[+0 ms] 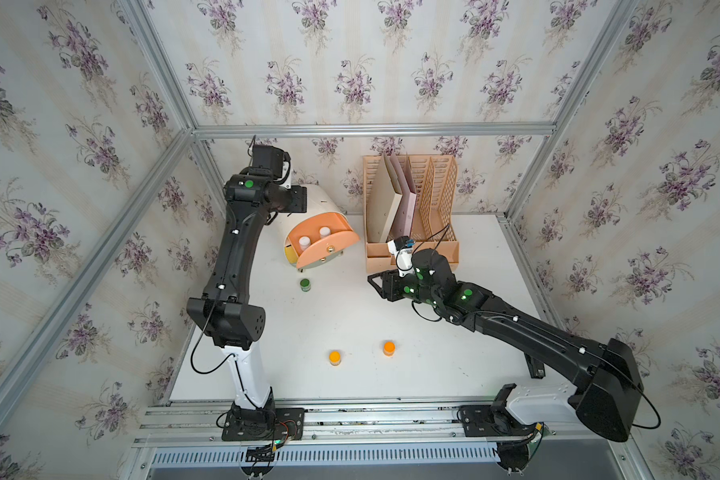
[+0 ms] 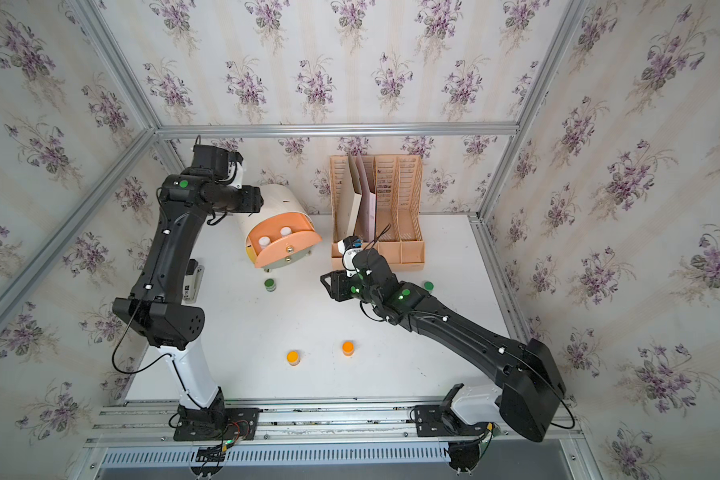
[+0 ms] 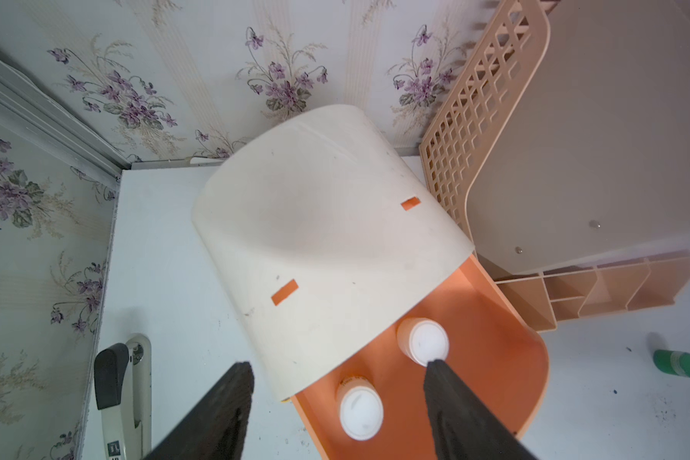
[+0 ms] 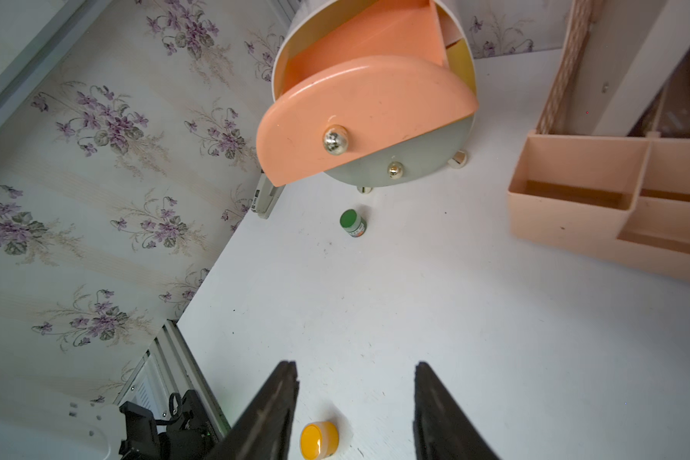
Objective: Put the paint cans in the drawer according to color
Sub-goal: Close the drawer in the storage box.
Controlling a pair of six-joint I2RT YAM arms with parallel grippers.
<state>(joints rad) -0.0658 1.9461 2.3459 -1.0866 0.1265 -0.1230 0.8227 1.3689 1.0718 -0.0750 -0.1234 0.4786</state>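
Gaping wide, the left gripper (image 3: 339,363) holds nothing; its dark fingers (image 3: 220,414) hang well apart over the front of the white drawer chest (image 1: 323,201), and whether one tip touches a can below I cannot tell. That chest sits left of centre in both top views, near the back wall. Its long axis runs from the wall toward the lower right of the frame, which is the way its fronts face. Its top peach drawer (image 1: 329,251) stands open along that axis, and two white-lidded paint cans (image 1: 304,241) stand upright inside it, side by side, lids up. The right gripper (image 4: 355,364) is open too, less wide, with nothing between its fingers; in both top views it sits at mid-frame, pointing left toward the chest. Just below the chest in the frame a green-lidded can (image 1: 305,284) stands upright on the white table (image 1: 433,374). A second green-lidded can (image 2: 428,286) shows just right of the right arm's wrist in a top view. Two orange-lidded cans (image 1: 334,356) stand upright lower in the frame, apart from each other and well apart from the chest. A peach file rack (image 1: 433,195) stands right of the chest against the back wall, and a stapler (image 2: 192,282) lies at the table's left edge.
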